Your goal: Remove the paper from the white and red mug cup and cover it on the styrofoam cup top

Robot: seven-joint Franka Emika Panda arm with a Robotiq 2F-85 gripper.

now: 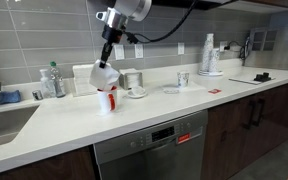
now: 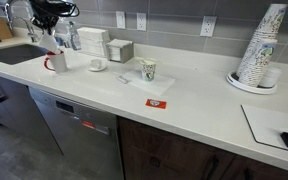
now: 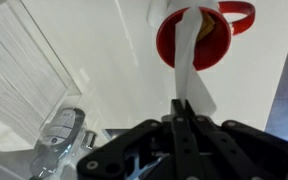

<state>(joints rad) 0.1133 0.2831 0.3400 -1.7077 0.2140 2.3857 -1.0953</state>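
Observation:
The white mug with red inside and red handle (image 1: 106, 101) stands on the white counter; it also shows in an exterior view (image 2: 56, 62) and from above in the wrist view (image 3: 196, 38). My gripper (image 1: 106, 62) hangs right above it, shut on a white paper (image 3: 189, 70). The paper runs from the fingertips (image 3: 181, 104) down into the mug's mouth, and it also shows in an exterior view (image 1: 104, 77). The styrofoam cup (image 2: 148, 69) stands uncovered on a white sheet further along the counter, also in an exterior view (image 1: 183, 78).
A metal canister (image 1: 132, 80) and a saucer with a small cup (image 1: 138, 92) sit beside the mug. Bottles (image 1: 52, 80) and a sink (image 1: 4, 122) are at one end. A stack of cups (image 2: 262, 45), a red card (image 2: 156, 102) and a napkin box (image 2: 92, 42) are also on the counter.

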